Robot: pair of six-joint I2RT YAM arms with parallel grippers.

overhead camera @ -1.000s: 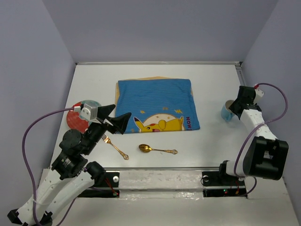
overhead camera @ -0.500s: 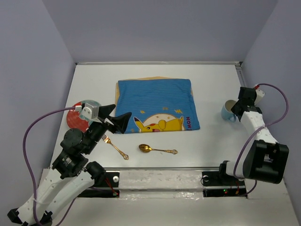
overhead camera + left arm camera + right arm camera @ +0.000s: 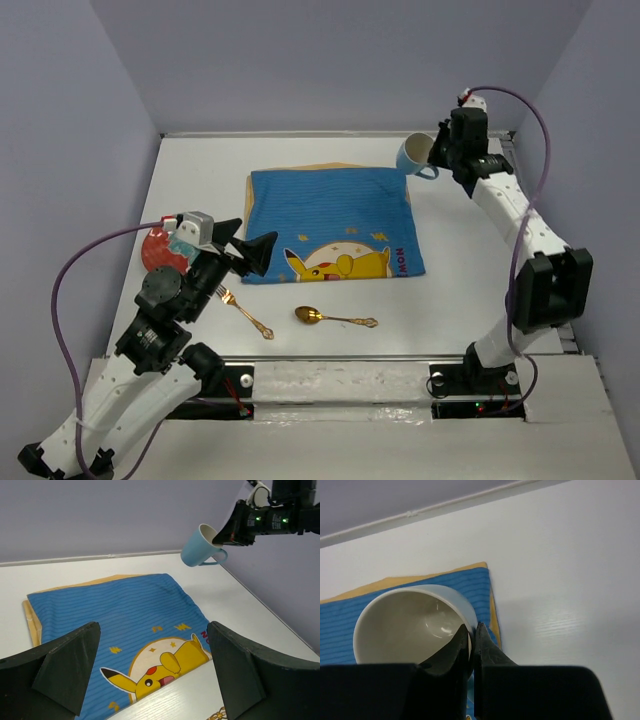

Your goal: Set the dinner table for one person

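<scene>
R claw (image 3: 471,640) pinching mug (image 3: 405,625) rim, aloft | L claw (image 3: 155,675) wide

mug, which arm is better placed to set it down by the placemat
Right: the right tool is shut on the mug, lifted by the far right corner of the placemat. The left tool is open and empty, near the fork.

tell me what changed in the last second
The right claw shut on the rim of the blue mug, lifted it off the right side of the table and carried it above the far right corner of the placemat. The left claw stayed open; fork, spoon and red plate did not move.
</scene>
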